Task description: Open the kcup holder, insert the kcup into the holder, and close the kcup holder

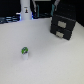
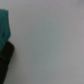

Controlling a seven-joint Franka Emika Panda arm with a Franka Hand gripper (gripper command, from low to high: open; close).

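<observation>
The kcup (image 1: 24,51) sits alone on the pale tabletop (image 1: 50,62), green top up, well apart from the black boxy kcup holder (image 1: 63,26) at the exterior view's right, both drawers shut. A tall white bottle-like thing (image 1: 26,10) stands at the back. Can't tell what the hand's doing; the wrist view is mostly blur.

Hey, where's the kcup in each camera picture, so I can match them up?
Exterior view: the kcup stands alone on the white table, toward the exterior view's left, well apart from the kcup holder at upper right.
Wrist view: the kcup is not in it.
Shared landmark: the bare white table surface fills most of both pictures.
</observation>
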